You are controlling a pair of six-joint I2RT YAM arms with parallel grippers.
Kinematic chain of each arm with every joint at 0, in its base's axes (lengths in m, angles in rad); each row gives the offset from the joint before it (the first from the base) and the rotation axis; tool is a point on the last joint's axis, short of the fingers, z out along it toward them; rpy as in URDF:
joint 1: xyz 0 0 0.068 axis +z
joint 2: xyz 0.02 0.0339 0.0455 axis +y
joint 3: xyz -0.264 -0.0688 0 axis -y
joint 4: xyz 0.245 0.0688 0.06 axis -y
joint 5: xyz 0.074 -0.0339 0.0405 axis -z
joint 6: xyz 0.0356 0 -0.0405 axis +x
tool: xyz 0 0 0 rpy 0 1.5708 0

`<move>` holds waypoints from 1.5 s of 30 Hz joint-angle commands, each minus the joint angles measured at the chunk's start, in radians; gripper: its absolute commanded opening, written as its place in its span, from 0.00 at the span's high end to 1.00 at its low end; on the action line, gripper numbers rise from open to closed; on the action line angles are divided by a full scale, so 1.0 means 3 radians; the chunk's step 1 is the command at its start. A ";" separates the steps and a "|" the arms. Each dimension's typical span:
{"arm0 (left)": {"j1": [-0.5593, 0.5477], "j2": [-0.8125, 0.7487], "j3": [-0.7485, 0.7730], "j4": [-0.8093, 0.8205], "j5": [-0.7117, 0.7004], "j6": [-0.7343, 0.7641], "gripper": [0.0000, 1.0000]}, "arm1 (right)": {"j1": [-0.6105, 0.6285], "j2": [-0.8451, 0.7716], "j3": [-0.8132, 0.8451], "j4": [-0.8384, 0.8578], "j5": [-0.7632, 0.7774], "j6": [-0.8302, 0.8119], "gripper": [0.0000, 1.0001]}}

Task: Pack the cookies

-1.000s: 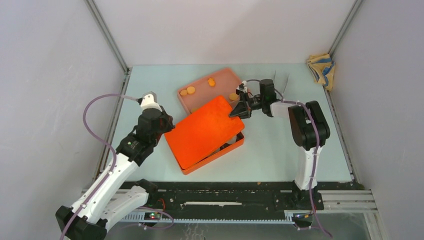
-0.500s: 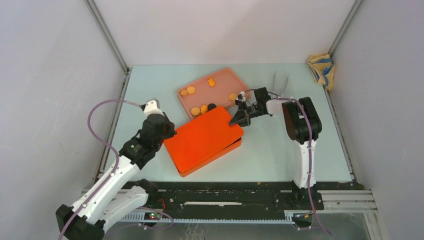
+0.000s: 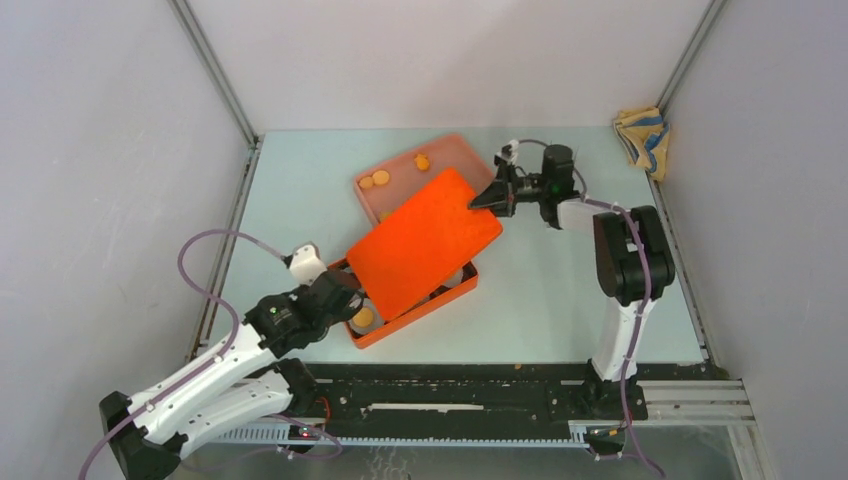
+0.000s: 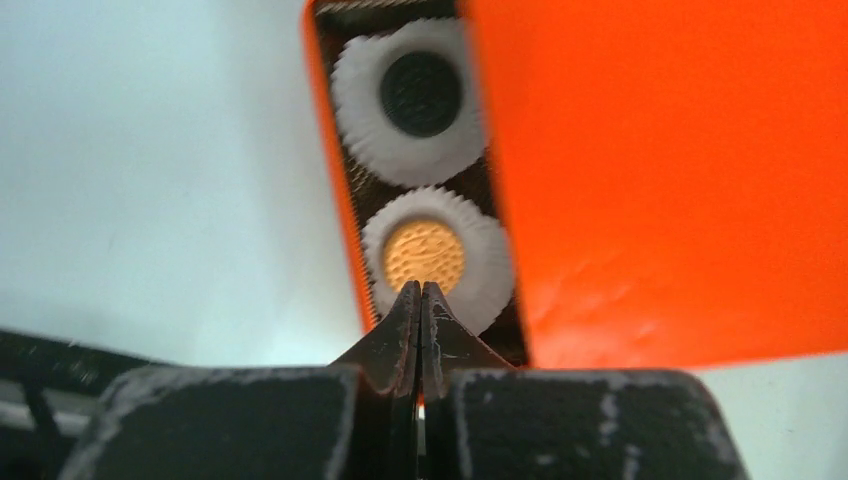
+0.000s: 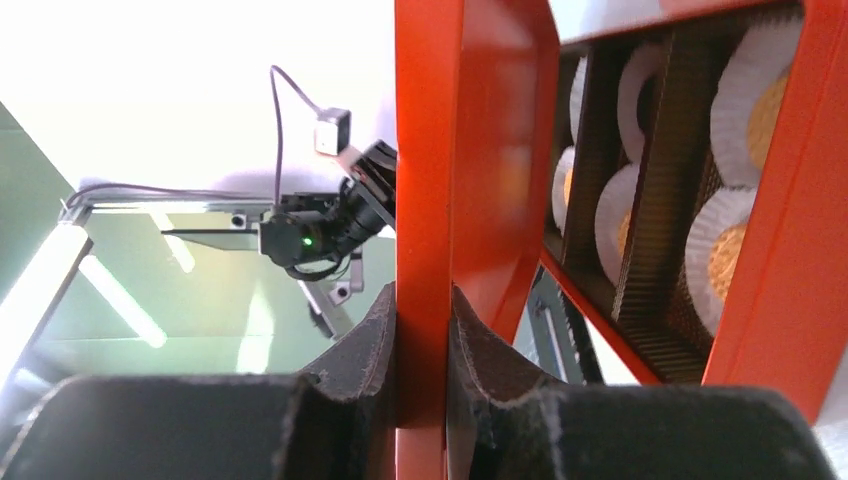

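Observation:
An orange box [image 3: 385, 336] sits at the table's middle with white paper cups holding cookies. My right gripper [image 3: 496, 197] is shut on the right edge of the orange lid [image 3: 425, 240] and holds it tilted up over the box; the lid also shows in the right wrist view [image 5: 440, 180]. My left gripper [image 3: 352, 300] is shut and empty at the box's near-left corner, its tips just over a cup with an orange cookie [image 4: 425, 252]. A black cookie [image 4: 421, 93] lies in the cup beyond. Several orange cookies [image 3: 381, 180] lie on the pink tray [image 3: 455, 152].
A folded yellow and blue cloth [image 3: 641, 136] lies in the back right corner. A small orange crumb [image 3: 517, 366] sits at the near table edge. Grey walls close in the left, back and right.
My right gripper has lifted the lid's right edge up and back toward the tray, uncovering the box's near side. My left arm has swung down and forward to the box's near-left corner.

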 commanded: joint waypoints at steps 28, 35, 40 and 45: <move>0.0203 0.1503 0.0071 0.0064 -0.0772 -0.0392 1.00 | -0.0597 -0.1916 -0.0241 -0.1170 0.0784 -0.1017 1.00; 0.0520 0.1633 0.0272 0.0660 -0.0802 0.0189 1.00 | -0.0757 -0.2015 -0.0486 -0.1099 0.0728 -0.1019 1.00; 0.0576 0.1912 0.0379 0.1055 -0.0687 0.0432 1.00 | -0.0844 -0.2157 -0.0486 -0.1305 0.0720 -0.1142 1.00; 0.0675 0.2299 0.0492 0.1454 -0.0601 0.0648 1.00 | -0.0864 -0.2281 -0.0530 -0.1480 0.0767 -0.1266 1.00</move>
